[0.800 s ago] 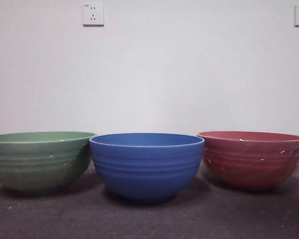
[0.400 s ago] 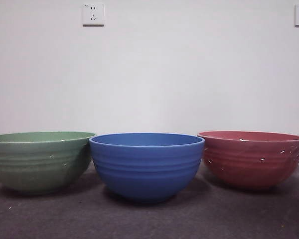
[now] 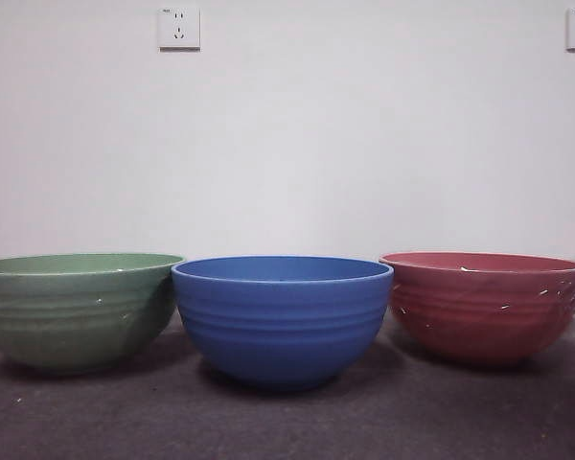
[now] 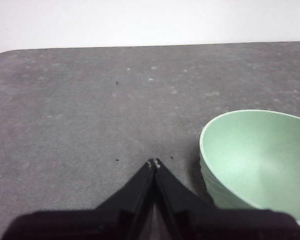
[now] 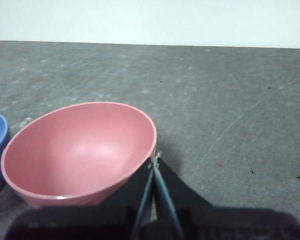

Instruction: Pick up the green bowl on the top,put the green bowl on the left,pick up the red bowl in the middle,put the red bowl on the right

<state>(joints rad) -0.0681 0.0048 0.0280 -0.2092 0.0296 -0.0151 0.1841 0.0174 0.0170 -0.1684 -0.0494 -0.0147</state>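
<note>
Green bowl (image 3: pixel 77 309) at 9 o'clock of blue bowl (image 3: pixel 282 316), red bowl (image 3: pixel 483 303) at 3 o'clock. Left gripper (image 4: pixel 154 163) pinched together beside green bowl, right gripper (image 5: pixel 155 159) together beside red. Likely nothing left to move.

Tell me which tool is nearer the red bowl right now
Right. The right tool sits shut just beside the red bowl, holding nothing. The left tool is shut next to the green bowl, at the row's other end.

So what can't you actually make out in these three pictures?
- Front view: the insides of the green bowl, blue bowl and red bowl are hidden by their own walls; the green bowl is cut by the edge.
- Wrist views: the green and blue bowls are cut by the picture edge.
- Front view: neither arm shows.
</note>
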